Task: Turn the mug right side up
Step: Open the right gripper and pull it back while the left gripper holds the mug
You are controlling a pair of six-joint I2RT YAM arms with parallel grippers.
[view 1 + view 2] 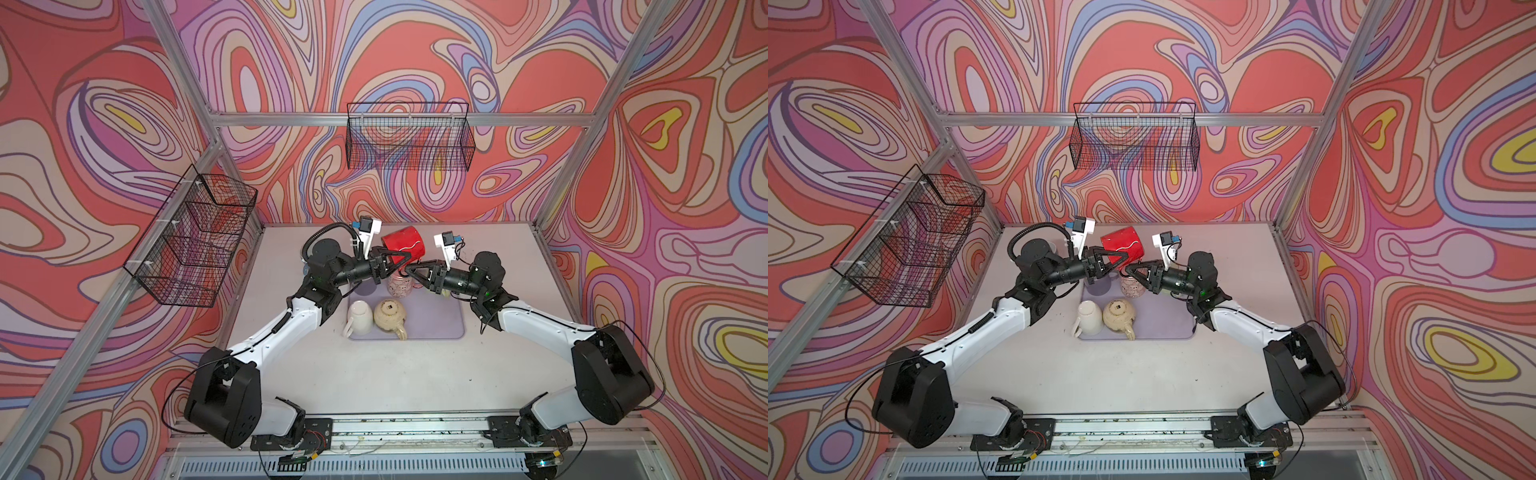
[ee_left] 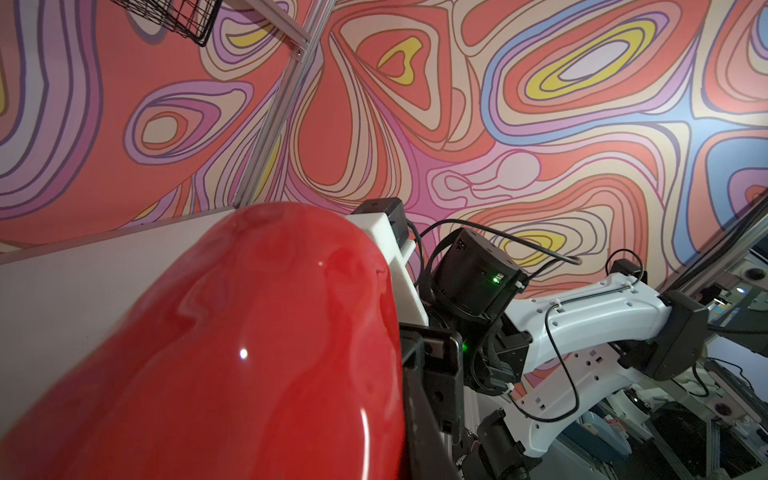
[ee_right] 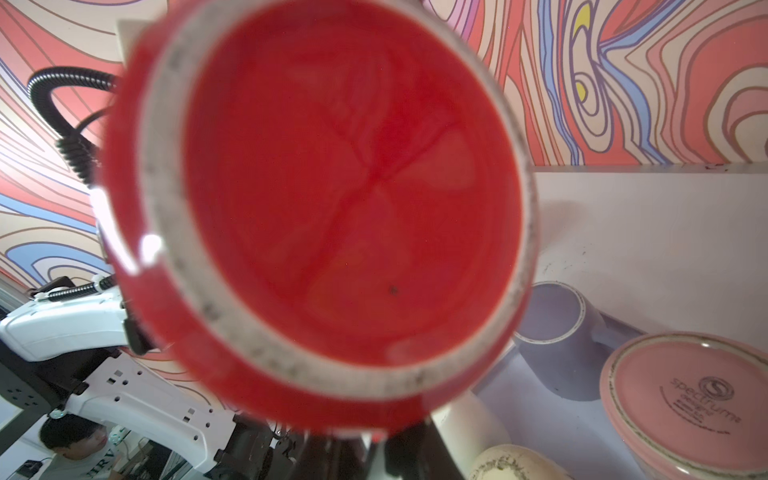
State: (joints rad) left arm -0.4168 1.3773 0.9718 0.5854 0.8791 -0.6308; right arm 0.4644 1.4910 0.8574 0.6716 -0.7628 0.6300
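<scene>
Nearest: white mug (image 1: pixel 360 316) and cream mug (image 1: pixel 389 314) sit inverted on the lilac mat (image 1: pixel 440 320). Beyond: red mug (image 1: pixel 399 242) aloft over the mat, tipped roughly sideways, base toward right gripper (image 1: pixel 410 270), grip unreadable. Left gripper (image 1: pixel 404 261) clenched on it. Judged half turned; righting and set-down are left.

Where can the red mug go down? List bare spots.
Free: right half of the mat beside the beige mug; table in front of the mat. Crowded: mat's left and back, below the red mug: white mug, pink mug.
</scene>
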